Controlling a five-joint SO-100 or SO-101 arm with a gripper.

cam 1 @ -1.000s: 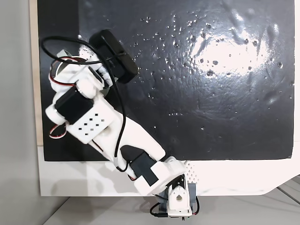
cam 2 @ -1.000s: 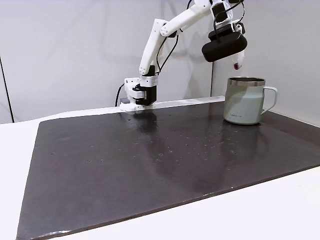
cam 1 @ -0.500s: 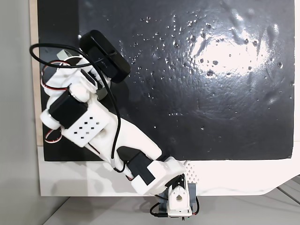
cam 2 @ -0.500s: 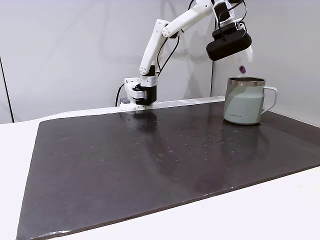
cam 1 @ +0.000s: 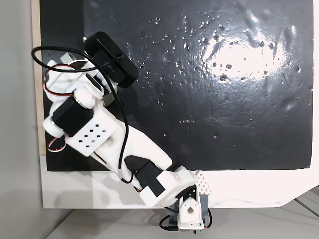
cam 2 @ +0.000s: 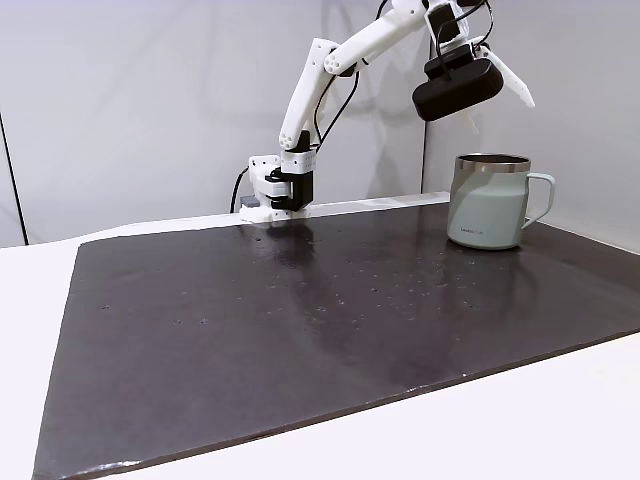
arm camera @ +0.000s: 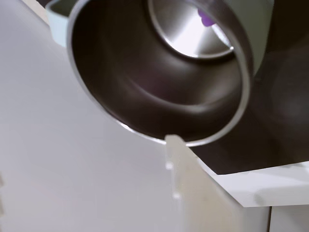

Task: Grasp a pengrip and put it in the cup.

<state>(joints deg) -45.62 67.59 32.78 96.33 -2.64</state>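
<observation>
Pengrip [arm camera: 206,18] down inside the cup [arm camera: 159,96]; the wrist view looks straight into the steel interior and catches a small purple spot on the bright bottom, close against the far wall, partly hidden by the rim. The cup [cam 2: 488,203] stands upright on the dark mat [cam 2: 320,310] in a fixed view, sage-green outside, handle pointing to the right of that view, near the mat's far right corner. Above it hangs the gripper [cam 2: 497,88], raised clear of the rim and not touching it; its 2 fingers are spread wide, 1 white finger [cam 2: 515,80] slanting out to the right, and nothing sits between them. In the wrist view 1 pale finger [arm camera: 186,183] rises from the bottom edge, blurred, its tip level with the near rim of the cup. From above, in a fixed view, the white arm [cam 1: 99,134] reaches from its base at the bottom edge toward the upper left over the mat [cam 1: 224,99], which glints with speckles and a broad glare patch.
</observation>
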